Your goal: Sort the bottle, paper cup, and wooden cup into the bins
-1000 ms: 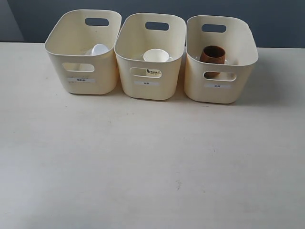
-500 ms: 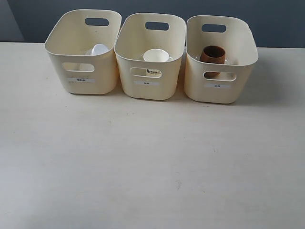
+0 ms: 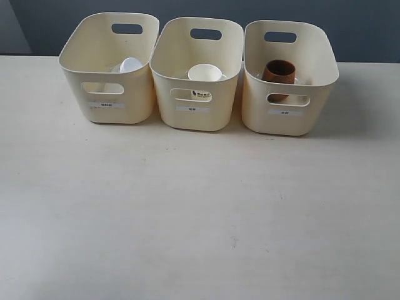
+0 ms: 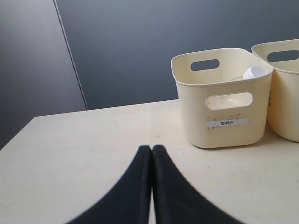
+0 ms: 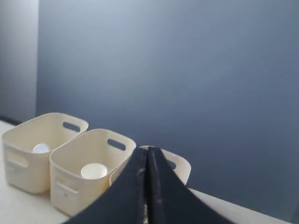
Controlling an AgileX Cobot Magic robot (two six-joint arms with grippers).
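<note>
Three cream bins stand in a row at the back of the table. The left bin (image 3: pixel 107 75) holds the bottle (image 3: pixel 130 64), of which only its white cap end shows. Inside the middle bin (image 3: pixel 195 81) the white paper cup (image 3: pixel 204 74) stands upright. The brown wooden cup (image 3: pixel 279 71) sits in the right bin (image 3: pixel 287 81). Neither arm appears in the exterior view. My left gripper (image 4: pixel 151 148) is shut and empty, over the table in front of the left bin (image 4: pixel 224 107). My right gripper (image 5: pixel 146 150) is shut and empty, raised, facing the bins (image 5: pixel 88 172).
The light tabletop (image 3: pixel 200 212) spreads out in front of the bins. A dark grey wall (image 3: pixel 350 25) runs behind them. In the left wrist view the table's far edge (image 4: pixel 93 112) meets that wall.
</note>
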